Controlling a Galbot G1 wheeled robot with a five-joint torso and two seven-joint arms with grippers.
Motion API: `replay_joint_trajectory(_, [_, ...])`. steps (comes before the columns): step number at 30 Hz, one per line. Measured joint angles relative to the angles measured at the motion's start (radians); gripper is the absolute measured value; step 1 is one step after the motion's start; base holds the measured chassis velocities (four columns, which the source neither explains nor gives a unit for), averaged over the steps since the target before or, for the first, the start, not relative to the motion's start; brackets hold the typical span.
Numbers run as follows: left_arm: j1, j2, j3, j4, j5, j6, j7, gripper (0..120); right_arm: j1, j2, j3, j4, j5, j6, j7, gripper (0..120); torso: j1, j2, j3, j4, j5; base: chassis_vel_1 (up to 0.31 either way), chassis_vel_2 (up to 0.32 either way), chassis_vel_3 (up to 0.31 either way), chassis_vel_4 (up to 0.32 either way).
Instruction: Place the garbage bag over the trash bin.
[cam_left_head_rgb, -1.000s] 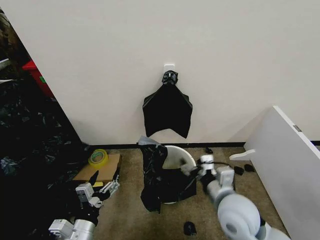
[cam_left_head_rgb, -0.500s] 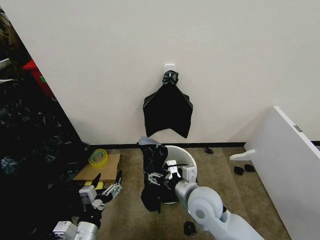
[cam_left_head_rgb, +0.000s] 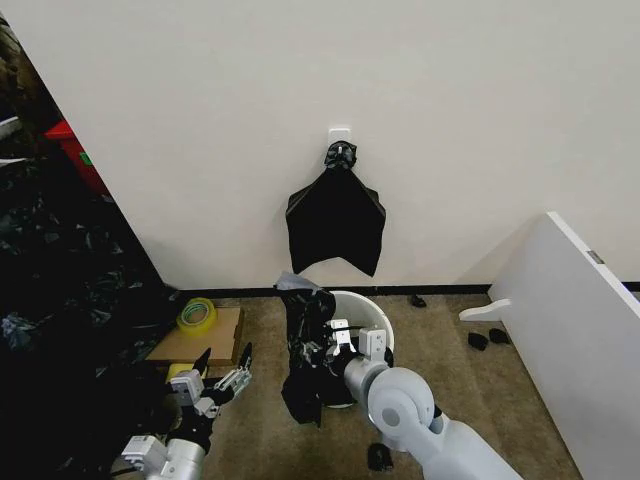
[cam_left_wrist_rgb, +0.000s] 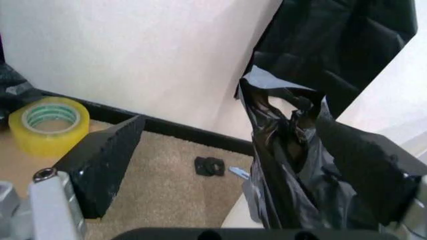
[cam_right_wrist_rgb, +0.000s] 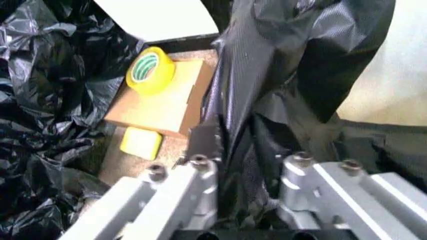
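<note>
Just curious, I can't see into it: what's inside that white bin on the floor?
Part of the garbage bag hangs over the near side of the trash bin, with the right gripper in its folds. Bare white inner wall shows at the back; the bottom is hidden by plastic.

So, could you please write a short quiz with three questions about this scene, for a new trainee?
1. True or false: the garbage bag already covers the whole rim of the trash bin.
2. Which pincer is at the bag: A) left pincer, B) right pincer?
3. Fill in: the roll of yellow tape lies on a piece of ____.

Key: 1 false; 2 B; 3 cardboard.
</note>
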Motion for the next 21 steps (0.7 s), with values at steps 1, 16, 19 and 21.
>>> replay_joint_trajectory(1, [-0.002,0.0,0.001,0.001,-0.002,0.004,-0.002,100,0.0,-0.002,0.002,0.001,0.0,0.0,-0.001,14,0.0,0.0,0.0,0.0,0.0,0.0,0.0,0.0,0.0])
replay_joint_trajectory(16, [-0.23,0.073,0.09,0.049,-0.104,0.22,-0.094,100,-0.052,-0.108,0.058,0.042,-0.088,0.033,-0.041,0,0.0,0.0,0.0,0.0,0.0,0.0,0.0,0.0,0.0])
replay_joint_trajectory(19, [-0.306,0.084,0.144,0.052,-0.169,0.26,-0.113,99,-0.052,-0.108,0.057,0.043,-0.093,0.034,-0.042,0,0.0,0.0,0.0,-0.0002,0.0,0.0,0.0,0.0,0.0])
replay_joint_trajectory(21, [-0.342,0.088,0.177,0.056,-0.196,0.277,-0.121,99,-0.052,-0.109,0.057,0.043,-0.094,0.034,-0.042,0,0.0,0.0,0.0,0.0,0.0001,0.0,0.0,0.0,0.0])
